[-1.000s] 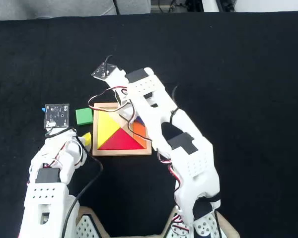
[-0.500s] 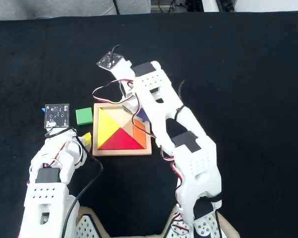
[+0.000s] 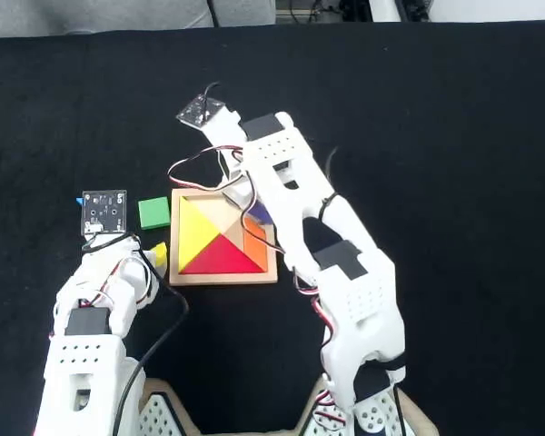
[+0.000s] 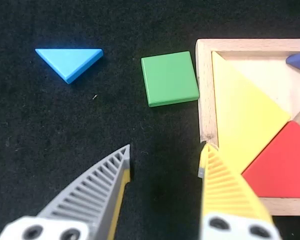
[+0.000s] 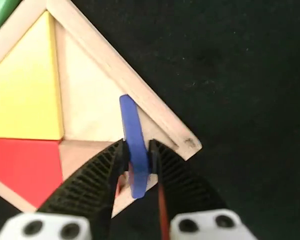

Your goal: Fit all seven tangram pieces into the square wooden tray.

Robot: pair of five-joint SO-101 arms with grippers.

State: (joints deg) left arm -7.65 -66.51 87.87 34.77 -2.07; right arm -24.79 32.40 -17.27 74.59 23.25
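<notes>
The square wooden tray (image 3: 176,277) lies mid-table and holds a yellow triangle (image 3: 196,232), a red triangle (image 3: 220,259) and an orange piece (image 3: 254,245). My right gripper (image 5: 137,150) is shut on a dark blue piece (image 5: 130,115), held on edge over the tray's bare far-right corner (image 5: 115,65); from above the blue piece (image 3: 262,213) peeks out beside the arm. My left gripper (image 4: 165,155) stands open near the tray's left rim (image 4: 206,95), with nothing between its fingers. A green square (image 4: 170,78) and a light blue triangle (image 4: 70,62) lie on the cloth left of the tray.
Black cloth covers the table (image 3: 454,182), with wide free room to the right and at the back. The right arm's links (image 3: 345,272) reach over the tray's right side. The left arm (image 3: 95,309) stands at the front left.
The right arm has shifted toward the far side of the tray and its gripper has closed on the dark blue piece. The left arm has not moved.
</notes>
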